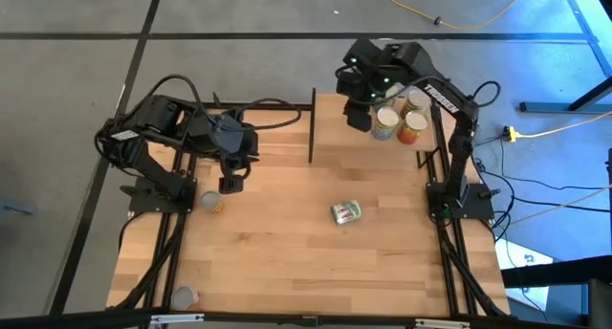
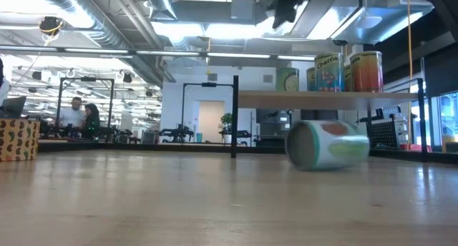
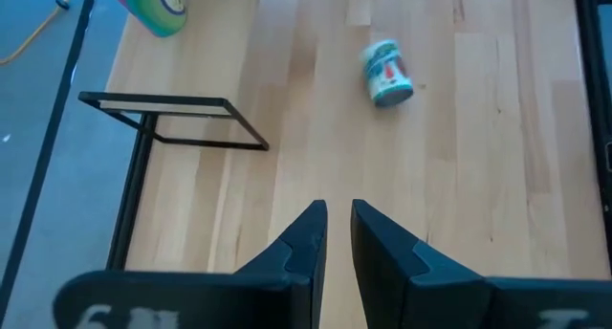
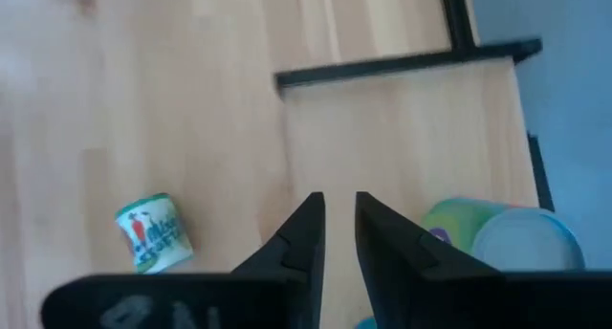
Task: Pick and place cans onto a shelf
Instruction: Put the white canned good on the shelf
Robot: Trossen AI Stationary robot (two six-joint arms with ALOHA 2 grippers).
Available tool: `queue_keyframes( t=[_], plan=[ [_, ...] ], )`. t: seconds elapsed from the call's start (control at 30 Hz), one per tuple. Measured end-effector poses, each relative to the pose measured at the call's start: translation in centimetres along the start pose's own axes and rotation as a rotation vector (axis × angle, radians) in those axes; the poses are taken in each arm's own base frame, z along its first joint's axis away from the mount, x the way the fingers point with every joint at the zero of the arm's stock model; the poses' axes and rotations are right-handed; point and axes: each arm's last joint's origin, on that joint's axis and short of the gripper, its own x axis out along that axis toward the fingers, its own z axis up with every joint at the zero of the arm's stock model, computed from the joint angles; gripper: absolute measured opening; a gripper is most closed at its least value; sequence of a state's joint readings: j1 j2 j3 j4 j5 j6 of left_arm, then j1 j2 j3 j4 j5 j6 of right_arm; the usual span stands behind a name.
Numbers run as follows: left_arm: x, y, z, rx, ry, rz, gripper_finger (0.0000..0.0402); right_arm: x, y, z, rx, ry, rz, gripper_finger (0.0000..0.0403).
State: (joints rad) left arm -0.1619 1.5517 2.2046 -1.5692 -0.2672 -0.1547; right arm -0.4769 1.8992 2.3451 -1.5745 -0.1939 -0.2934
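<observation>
- We see right gripper [image 1: 360, 119] above shelf [image 1: 335, 114], fingers [image 4: 304, 235] nearly closed, empty; standing cans [image 1: 400, 120] beside them.
- Left gripper [image 1: 230, 184] nearly closed, empty; fallen can [image 1: 346, 211] well ahead of fingertips.
- Poss. two more cans at table edge, unclear.

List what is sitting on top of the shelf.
On the shelf, upright cans stand clustered at its right end; the low view shows five. The right gripper and arm overhang part of the board from above, so more could be hidden there.

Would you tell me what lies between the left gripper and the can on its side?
Only bare tabletop lies between the left gripper and the tipped can, shown in the high view.
</observation>
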Motion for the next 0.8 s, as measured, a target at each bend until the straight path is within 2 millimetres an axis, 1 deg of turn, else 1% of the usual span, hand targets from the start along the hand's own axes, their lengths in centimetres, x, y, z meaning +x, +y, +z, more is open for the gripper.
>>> queue_keyframes(
  t=[0.03,0.1,0.2,0.33,0.43,0.5,0.6,0.7,0.8],
  plan=[
    [0.2,-0.1,0.0,0.003,0.008,0.001,0.0045,-0.5,0.4,0.1,-0.015,-0.026,0.012,0.0063],
    [0.9,-0.2,-0.3,0.012,0.040,0.007,0.0045,-1.7,1.5,-0.3,-0.043,-0.068,0.059,0.0063],
    [2.8,-0.7,-0.7,0.039,0.116,0.020,0.0045,-3.3,3.0,-1.3,-0.090,-0.102,0.129,0.0063],
    [5.5,-1.3,-1.6,0.113,0.212,0.030,0.0045,-5.2,4.7,-3.0,-0.116,-0.116,0.125,0.0063],
    [8.2,-2.0,-2.0,0.146,0.222,0.023,0.0045,-6.0,5.6,-5.0,-0.070,-0.098,0.144,0.0063],
    [9.8,-2.5,-2.1,0.162,0.207,0.003,0.0045,-5.9,6.0,-6.6,-0.016,-0.063,0.150,0.0063],
    [12.2,-3.3,-2.2,0.180,0.149,-0.063,0.0045,-5.0,6.4,-9.3,0.089,0.012,0.161,0.0063],
    [14.7,-4.1,-2.2,0.205,0.054,-0.126,0.0045,-3.3,6.8,-11.5,0.163,0.020,0.170,0.0063],
    [17.0,-4.7,-2.6,0.232,-0.034,-0.137,0.0045,-1.4,7.1,-13.4,0.230,-0.006,0.211,0.0063]
  ],
)
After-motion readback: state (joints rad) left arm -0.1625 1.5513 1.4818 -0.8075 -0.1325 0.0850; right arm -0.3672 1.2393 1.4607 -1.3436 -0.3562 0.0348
